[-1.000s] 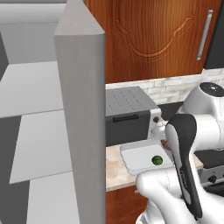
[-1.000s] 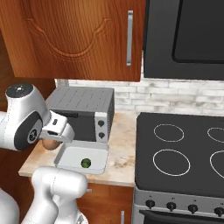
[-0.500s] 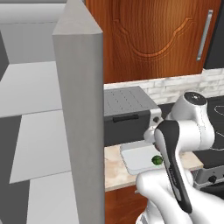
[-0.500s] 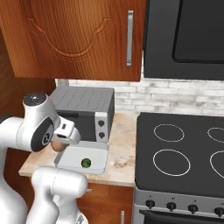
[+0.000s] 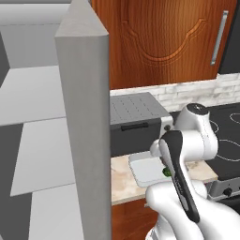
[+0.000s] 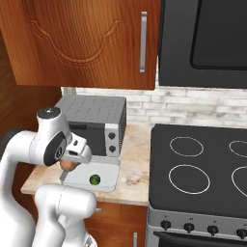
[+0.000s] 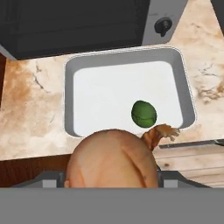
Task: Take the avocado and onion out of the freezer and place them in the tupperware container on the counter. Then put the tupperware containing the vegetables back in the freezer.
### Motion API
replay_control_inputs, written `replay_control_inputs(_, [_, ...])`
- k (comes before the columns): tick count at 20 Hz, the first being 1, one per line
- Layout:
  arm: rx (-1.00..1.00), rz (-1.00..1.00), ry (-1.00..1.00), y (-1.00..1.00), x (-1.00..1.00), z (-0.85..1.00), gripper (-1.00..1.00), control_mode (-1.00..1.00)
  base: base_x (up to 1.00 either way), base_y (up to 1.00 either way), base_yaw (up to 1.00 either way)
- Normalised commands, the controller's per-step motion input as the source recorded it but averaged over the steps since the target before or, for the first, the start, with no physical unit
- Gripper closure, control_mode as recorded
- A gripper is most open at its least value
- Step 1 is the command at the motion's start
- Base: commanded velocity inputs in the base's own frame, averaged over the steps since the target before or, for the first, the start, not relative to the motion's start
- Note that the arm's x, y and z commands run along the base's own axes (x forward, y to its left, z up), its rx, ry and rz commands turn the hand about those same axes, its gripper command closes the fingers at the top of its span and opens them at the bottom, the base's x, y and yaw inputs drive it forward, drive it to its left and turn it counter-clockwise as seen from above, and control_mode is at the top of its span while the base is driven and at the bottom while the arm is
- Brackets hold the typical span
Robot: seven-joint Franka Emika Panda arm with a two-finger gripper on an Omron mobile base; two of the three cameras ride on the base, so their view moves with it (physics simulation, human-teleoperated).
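My gripper [image 6: 71,159] is shut on the onion [image 7: 111,159], an orange-brown ball [image 6: 68,165]. It hangs just above the near rim of the tupperware container [image 7: 70,87]. In that pale tray [image 6: 110,174] lies the dark green avocado [image 7: 144,113], near its front right corner. From the right base view the avocado [image 6: 95,180] sits a little to the right of the onion. The tray [image 5: 143,168] rests on the beige counter [image 6: 136,157]. At the left, the grey freezer stands with its door [image 5: 84,117] open and its pale shelves [image 5: 33,93] bare.
A grey toaster oven [image 6: 94,116] stands right behind the tray. The black stovetop [image 6: 202,169] adjoins the counter on the right. Reddish-brown wall cabinets [image 6: 82,38] and a dark microwave [image 6: 207,38] hang overhead. The freezer door's edge stands close on the arm's left.
The arm has swung down and toward the tray, carrying the onion from beside the toaster oven to just over the tray's near edge. The avocado has not moved.
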Motion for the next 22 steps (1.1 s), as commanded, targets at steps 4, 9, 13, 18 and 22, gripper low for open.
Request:
replay_control_inputs(4, [0.00,0.00,0.00,0.04,0.17,-0.52,1.00,-1.00,0.00,0.00,0.00])
replay_control_inputs(9, [0.00,0.00,0.03,0.00,0.28,-0.43,1.00,-1.00,0.00,0.00,0.00])
replay_control_inputs(13, [0.00,0.00,0.05,0.00,0.29,-0.32,1.00,-1.00,0.00,0.00,0.00])
replay_control_inputs(18, [0.00,0.00,0.01,0.00,0.30,-0.35,1.00,-1.00,0.00,0.00,0.00])
replay_control_inputs(22, [0.00,0.00,0.00,0.00,0.29,-0.34,1.00,-1.00,0.00,0.00,0.00])
